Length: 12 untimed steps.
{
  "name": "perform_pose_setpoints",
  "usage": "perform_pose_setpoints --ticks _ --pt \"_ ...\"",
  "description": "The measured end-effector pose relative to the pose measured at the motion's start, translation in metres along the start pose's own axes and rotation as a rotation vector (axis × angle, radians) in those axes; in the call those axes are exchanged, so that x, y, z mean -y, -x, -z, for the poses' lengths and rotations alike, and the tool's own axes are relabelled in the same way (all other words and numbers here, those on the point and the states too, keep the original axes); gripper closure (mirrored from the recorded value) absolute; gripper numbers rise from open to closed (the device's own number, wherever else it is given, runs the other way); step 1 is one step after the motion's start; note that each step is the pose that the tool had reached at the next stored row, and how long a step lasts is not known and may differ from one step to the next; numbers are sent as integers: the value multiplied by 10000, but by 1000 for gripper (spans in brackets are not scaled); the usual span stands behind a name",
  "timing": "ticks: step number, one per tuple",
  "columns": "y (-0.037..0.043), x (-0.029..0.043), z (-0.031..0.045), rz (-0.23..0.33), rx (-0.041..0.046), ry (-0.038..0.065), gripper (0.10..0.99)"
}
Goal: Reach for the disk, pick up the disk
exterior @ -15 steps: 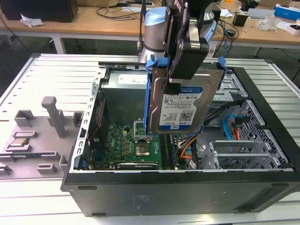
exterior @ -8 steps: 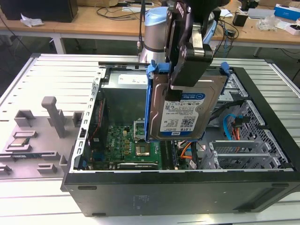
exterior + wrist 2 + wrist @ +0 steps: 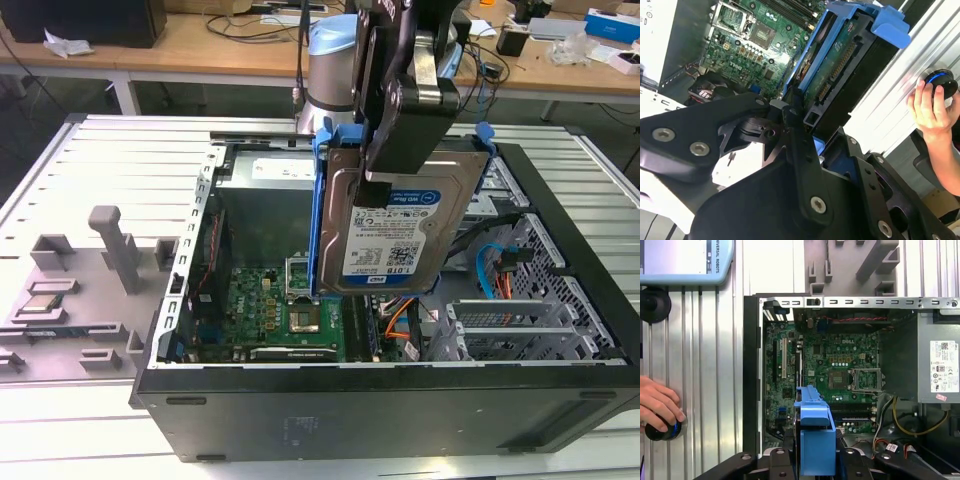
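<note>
Exterior view: my black gripper [image 3: 400,165] is clamped on the top edge of the flat silver hard disk with blue plastic bracket [image 3: 395,235], which hangs upright, clear above the open black computer case [image 3: 380,400].

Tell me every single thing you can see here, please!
disk: one, silver with blue bracket, held upright above the open case
computer case: one, black, lying open on the table
motherboard: one, green, on the case floor
power supply: one, grey, in a corner of the case
fixture: one, grey, beside the case at the exterior view's left
table: one, silver, slatted
knob: one, black with blue ring, under a person's hand
robot hand: one, black, shut on the disk
</note>
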<state>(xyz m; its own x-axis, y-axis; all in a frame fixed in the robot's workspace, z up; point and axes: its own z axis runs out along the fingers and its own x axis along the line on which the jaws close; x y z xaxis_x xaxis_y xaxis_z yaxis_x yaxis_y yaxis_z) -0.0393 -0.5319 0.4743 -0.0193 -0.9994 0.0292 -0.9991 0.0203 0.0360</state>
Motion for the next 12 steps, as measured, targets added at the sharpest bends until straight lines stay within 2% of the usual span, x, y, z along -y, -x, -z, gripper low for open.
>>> perform_pose_setpoints --ticks 4,8,12 --pt "-12 0 1 -1 -3 0 725" --pt "-124 2 -3 -1 -1 0 725" --pt "-181 3 -4 0 -1 0 725"
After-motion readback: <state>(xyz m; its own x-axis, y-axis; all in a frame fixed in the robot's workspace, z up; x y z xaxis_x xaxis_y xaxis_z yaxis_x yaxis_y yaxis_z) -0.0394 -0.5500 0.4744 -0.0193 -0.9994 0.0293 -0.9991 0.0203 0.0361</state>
